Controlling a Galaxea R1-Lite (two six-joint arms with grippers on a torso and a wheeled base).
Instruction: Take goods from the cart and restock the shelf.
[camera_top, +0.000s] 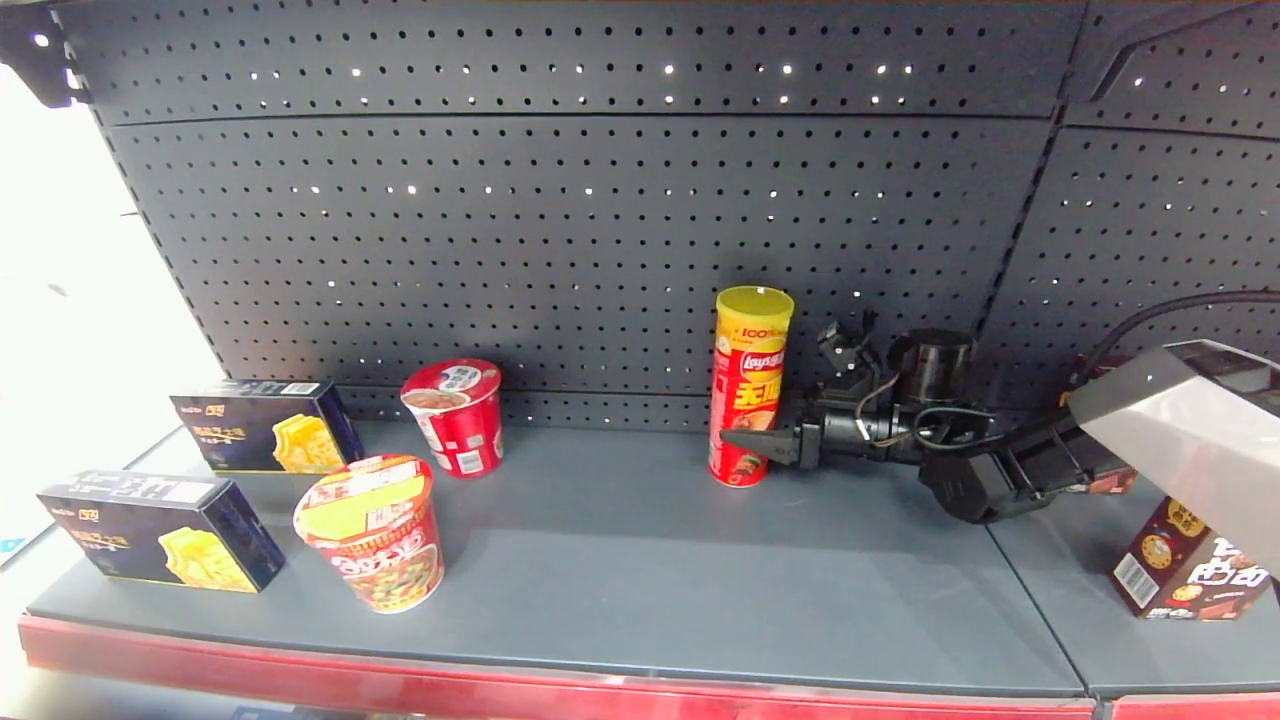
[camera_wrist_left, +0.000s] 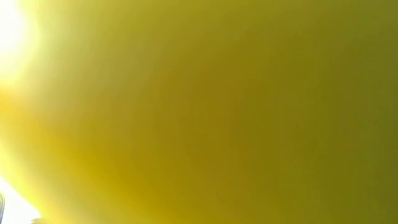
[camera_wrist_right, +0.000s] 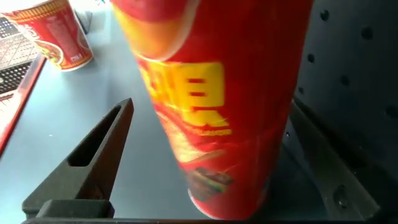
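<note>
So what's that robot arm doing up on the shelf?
The robot's right pincer is around a tall red chip can with a yellow lid. The can stands upright on the grey shelf, close to the pegboard behind it. The pincer is open, with a gap on one side, so it is not squeezing the can. Farther left on the same shelf sit the back noodle cup and the front noodle cup.

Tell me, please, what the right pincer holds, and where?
Nothing, it seems: the right pincer straddles the lower half of the chip can, one finger clear of it.
</note>
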